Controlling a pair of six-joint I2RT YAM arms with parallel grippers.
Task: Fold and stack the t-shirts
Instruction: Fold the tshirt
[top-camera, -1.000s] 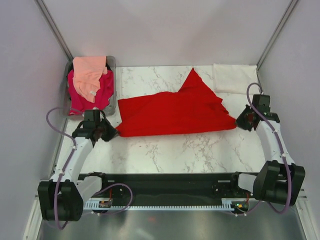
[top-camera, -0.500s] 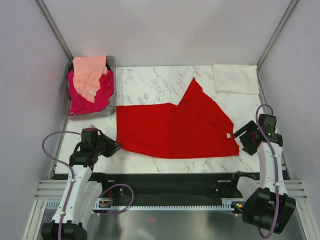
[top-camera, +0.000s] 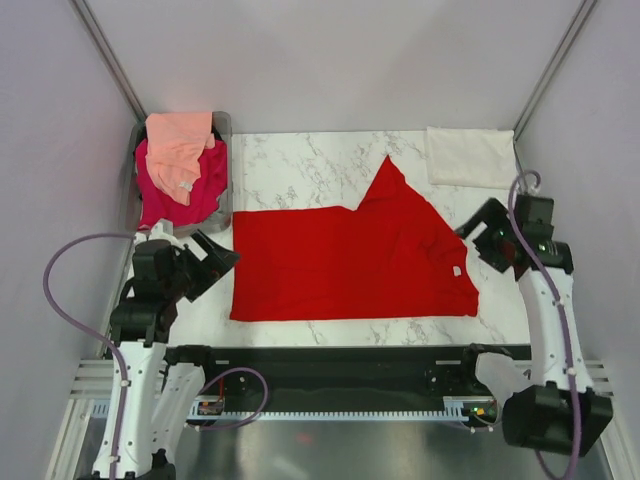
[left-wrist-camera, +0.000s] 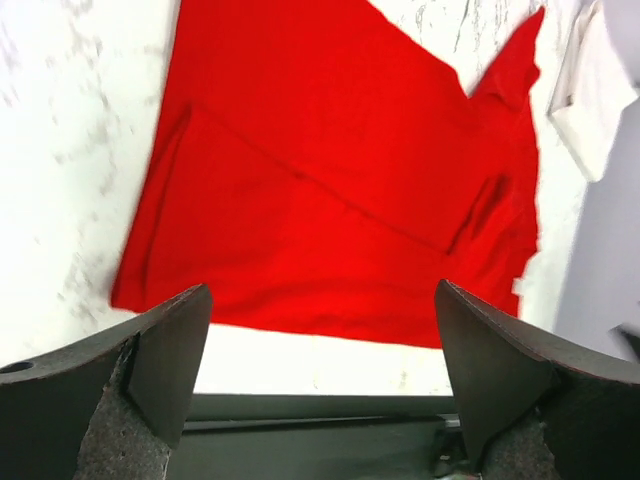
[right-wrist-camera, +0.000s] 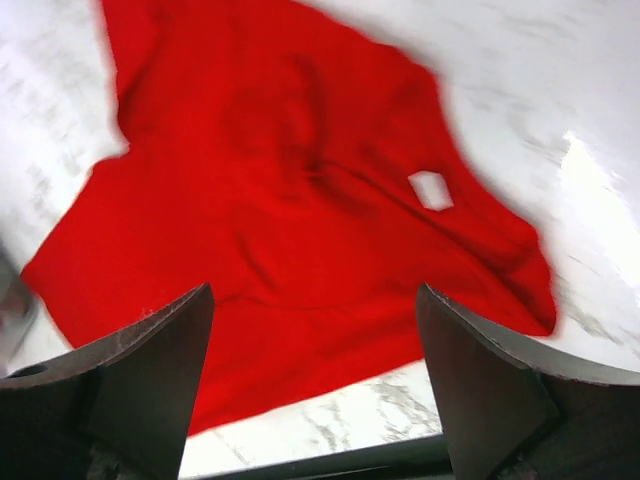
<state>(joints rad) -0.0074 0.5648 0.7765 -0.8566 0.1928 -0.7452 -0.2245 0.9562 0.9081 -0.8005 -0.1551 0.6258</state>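
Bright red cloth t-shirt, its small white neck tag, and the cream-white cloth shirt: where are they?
Red t-shirt (top-camera: 340, 265): top view, mid-body.
Neck tag (top-camera: 456, 270): top view, its centre.
Cream-white shirt (top-camera: 470, 157): top view, its middle.

Top external: fixed, high behind the arm bases, faces down on the whole table (top-camera: 300, 160). Left wrist: close and low, looks out through the left gripper (left-wrist-camera: 320, 288); the red t-shirt (left-wrist-camera: 330, 200) lies ahead of it. Right wrist: likewise through the right gripper (right-wrist-camera: 312, 290), from the opposite end. All three views share the shirt.
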